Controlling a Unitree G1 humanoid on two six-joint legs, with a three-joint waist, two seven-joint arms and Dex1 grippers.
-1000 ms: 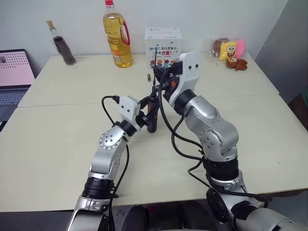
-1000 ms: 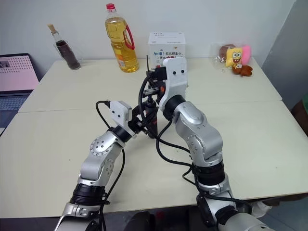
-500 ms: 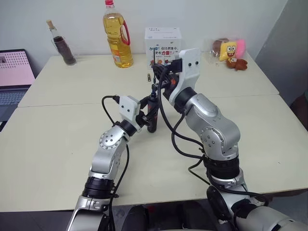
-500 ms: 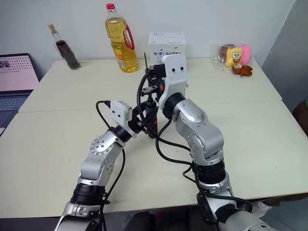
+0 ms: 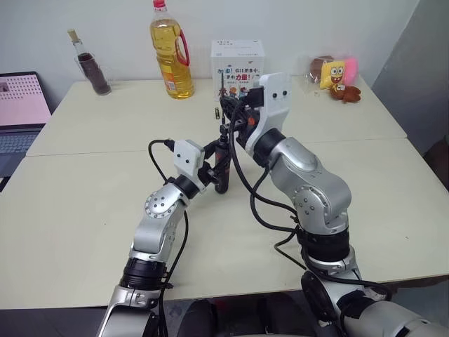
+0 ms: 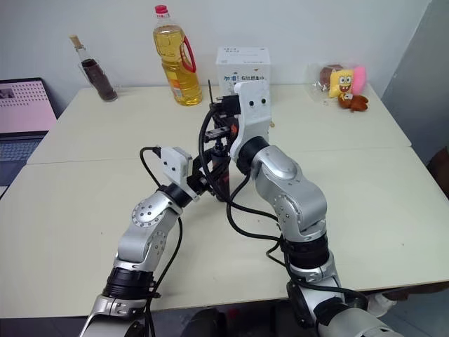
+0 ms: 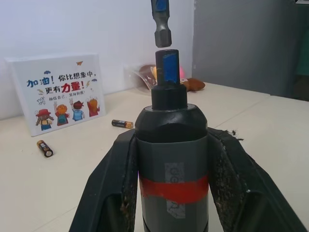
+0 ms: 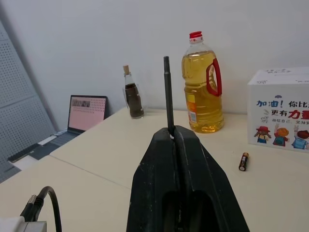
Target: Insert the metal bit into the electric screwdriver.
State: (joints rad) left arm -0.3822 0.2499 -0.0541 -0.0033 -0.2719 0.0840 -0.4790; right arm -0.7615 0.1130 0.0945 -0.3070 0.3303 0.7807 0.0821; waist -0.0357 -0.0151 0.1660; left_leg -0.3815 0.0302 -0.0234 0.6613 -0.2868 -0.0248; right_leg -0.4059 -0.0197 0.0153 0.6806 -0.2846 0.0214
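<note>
Metal bit [image 8: 167, 92] pinched in right pincer [image 8: 175, 137], end just above electric screwdriver [image 7: 171, 159] tip; screwdriver upright, clamped by left pincer [image 7: 171, 145].

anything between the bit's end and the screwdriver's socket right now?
Nothing visible. In the left wrist view the metal bit hangs just above the electric screwdriver, a small bare gap between its end and the tip, roughly in line. The left gripper holds the screwdriver upright; the right gripper pinches the bit.
</note>
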